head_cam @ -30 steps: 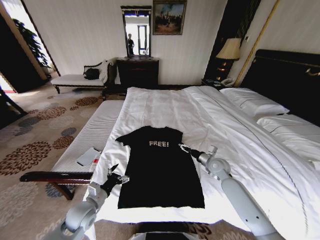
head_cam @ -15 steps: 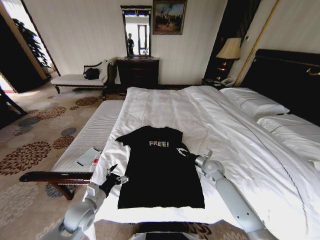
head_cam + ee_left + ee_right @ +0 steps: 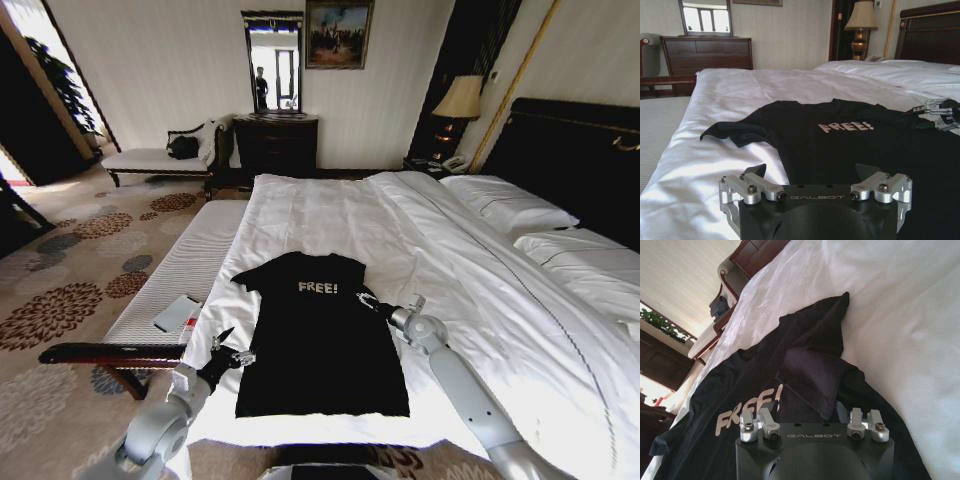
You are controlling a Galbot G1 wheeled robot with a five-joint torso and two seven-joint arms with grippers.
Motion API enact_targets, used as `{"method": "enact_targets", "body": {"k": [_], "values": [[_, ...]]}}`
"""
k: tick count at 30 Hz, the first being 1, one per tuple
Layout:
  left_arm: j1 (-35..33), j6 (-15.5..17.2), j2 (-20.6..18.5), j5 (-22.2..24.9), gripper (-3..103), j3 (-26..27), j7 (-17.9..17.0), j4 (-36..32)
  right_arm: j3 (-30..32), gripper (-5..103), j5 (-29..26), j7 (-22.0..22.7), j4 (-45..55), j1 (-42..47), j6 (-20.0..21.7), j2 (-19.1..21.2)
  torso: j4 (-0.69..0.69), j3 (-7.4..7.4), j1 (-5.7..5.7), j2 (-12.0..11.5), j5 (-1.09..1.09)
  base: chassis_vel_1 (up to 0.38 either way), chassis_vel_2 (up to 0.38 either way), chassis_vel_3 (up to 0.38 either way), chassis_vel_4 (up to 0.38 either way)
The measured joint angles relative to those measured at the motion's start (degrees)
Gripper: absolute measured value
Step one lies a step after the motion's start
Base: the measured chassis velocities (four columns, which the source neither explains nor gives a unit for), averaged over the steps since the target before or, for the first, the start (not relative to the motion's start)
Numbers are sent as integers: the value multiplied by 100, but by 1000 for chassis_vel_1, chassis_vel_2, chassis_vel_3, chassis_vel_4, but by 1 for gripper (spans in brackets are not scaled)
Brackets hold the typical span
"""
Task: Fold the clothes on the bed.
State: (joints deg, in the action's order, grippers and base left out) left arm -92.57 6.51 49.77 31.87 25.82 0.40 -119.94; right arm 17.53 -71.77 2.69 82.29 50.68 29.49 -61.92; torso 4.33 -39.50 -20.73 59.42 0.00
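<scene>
Currently we list one black T-shirt (image 3: pixel 320 335), lying flat on the bed (image 3: pixel 420 240), likely light, limp and quick to slide on the sheet, best pinched at sleeve or hem; right pincer (image 3: pixel 366 299) at its sleeve (image 3: pixel 815 380), left pincer (image 3: pixel 222 346) spread beside its left side edge.

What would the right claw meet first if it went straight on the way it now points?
Probably the folded-over sleeve of the black short-sleeved "FREE!" T-shirt, lying right ahead of the right claw. Depth is unclear; it may already touch the fabric.
</scene>
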Motion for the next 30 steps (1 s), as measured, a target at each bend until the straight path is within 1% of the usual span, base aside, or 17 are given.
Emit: {"method": "enact_targets", "body": {"k": [1,2,5,6,7,8,9,10,14,16,17,19,25,30], "values": [[-7,1,-3,2,100,9,0,-6,-12,60,3,2,-19,-14,5,-13,0,0,0,0,0,0,0,0,0],[-9,1,-5,4,100,13,0,-12,-19,60,7,2,-28,-17,10,-18,-1,0,0,0,0,0,0,0,0],[-10,8,-17,19,100,26,0,-37,-39,43,72,-7,-62,-8,15,-20,0,0,0,1,0,0,0,0,0],[-10,8,-17,19,100,26,0,-37,-39,43,72,-7,-62,-8,15,-20,0,0,0,1,0,0,0,0,0],[-10,12,-21,28,100,33,0,-46,-44,38,89,-13,-74,3,15,-20,0,0,0,1,0,0,0,0,0],[-9,14,-24,33,100,37,0,-52,-44,38,94,-15,-81,8,16,-20,1,0,0,1,0,0,0,0,0],[-7,16,-29,40,100,41,0,-60,-44,33,98,-18,-85,14,15,-23,0,0,0,1,0,0,0,0,0],[-7,16,-29,40,100,41,0,-60,-44,33,98,-18,-85,14,15,-23,0,0,0,1,0,0,0,0,0],[-8,21,-39,53,100,50,0,-75,-43,12,103,-23,-109,12,12,-19,0,0,0,1,0,0,0,0,0],[-12,22,-39,54,100,53,0,-79,-43,12,103,-22,-121,1,8,-18,1,0,0,1,0,0,0,0,0],[-18,23,-39,55,100,59,0,-82,-43,6,100,-22,-136,-17,3,-15,0,0,0,1,0,0,0,0,0],[-36,24,-39,56,100,77,0,-87,-42,1,91,-24,-177,-57,-6,-10,0,0,0,1,0,0,0,0,0],[-65,25,-39,60,100,115,0,-103,-15,0,87,-26,-156,-14,-17,-26,-1,0,0,1,0,0,0,0,0],[-42,25,-31,61,100,96,0,-102,4,0,156,-32,38,193,-49,-52,1,0,0,1,0,0,0,0,0]]}}
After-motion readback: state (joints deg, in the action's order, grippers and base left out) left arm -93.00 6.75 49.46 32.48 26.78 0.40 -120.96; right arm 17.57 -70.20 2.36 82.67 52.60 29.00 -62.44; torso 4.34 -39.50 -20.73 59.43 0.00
